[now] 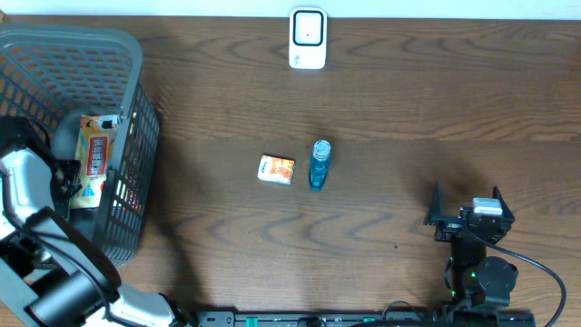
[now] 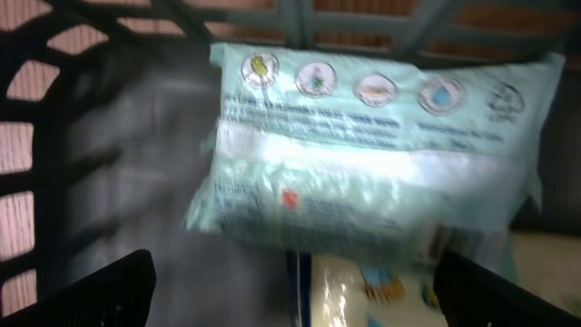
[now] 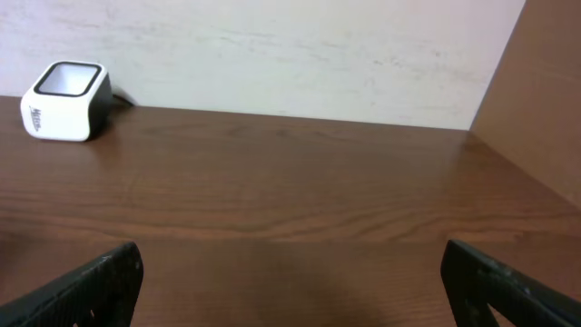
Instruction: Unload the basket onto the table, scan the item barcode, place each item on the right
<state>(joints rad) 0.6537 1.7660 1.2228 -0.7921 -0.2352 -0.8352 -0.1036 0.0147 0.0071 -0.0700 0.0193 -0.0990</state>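
A dark brown wooden table with a wavy grain fills nearly all of the overhead view. In the right wrist view a pale, rough plaster wall runs along its far edge, and a plain brown panel stands at the right.

A grey mesh basket sits at the table's left end. The left arm reaches down into it. Inside the basket, the left gripper has its fingers spread wide, with nothing between them. Just ahead of them a pale green packet leans against the basket's wall. It carries a row of round icons along its top edge, and the picture is too blurred to show a barcode. A yellowish packet lies under it. From overhead an orange packet shows in the basket too.

The right gripper rests near the table's right front, also wide open and empty, pointing across bare wood toward the wall.

A white barcode scanner stands upright at the far edge, middle of the table. Near the table's centre a blue bottle lies on its side, with a small orange and white box just beside it to the left, well apart from both grippers.
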